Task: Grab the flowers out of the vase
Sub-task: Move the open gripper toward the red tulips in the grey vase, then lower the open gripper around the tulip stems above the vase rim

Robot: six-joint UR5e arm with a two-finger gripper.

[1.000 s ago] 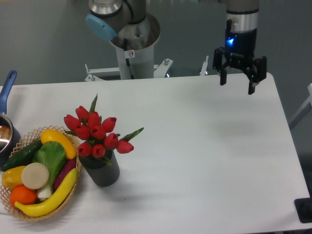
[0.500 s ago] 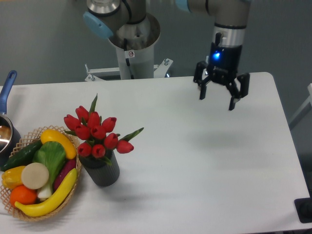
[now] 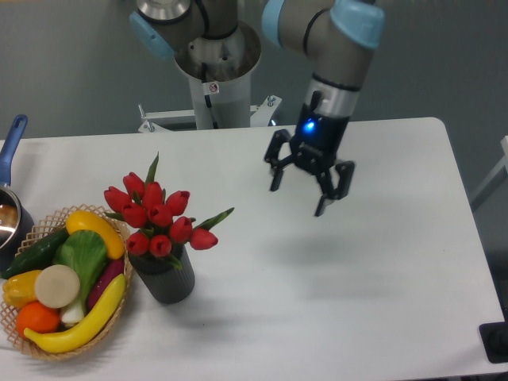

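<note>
The flowers [image 3: 157, 214], red tulip buds with green leaves, stand upright in the vase [image 3: 165, 279], a short dark grey ribbed cylinder at the table's left front. My gripper [image 3: 299, 199] hangs above the middle of the table, well to the right of the flowers and higher than them. Its fingers are spread apart and hold nothing. A blue light glows on its wrist.
A wicker basket [image 3: 28, 344] with toy vegetables and fruit sits just left of the vase, almost touching it. A blue-handled metal pot [image 3: 9, 208] shows at the left edge. The arm's base [image 3: 216, 75] stands behind the table's far edge.
The gripper has travelled left and down from the table's far right corner toward the middle, coming closer to the flowers. It stayed open. Flowers and vase have not moved.
</note>
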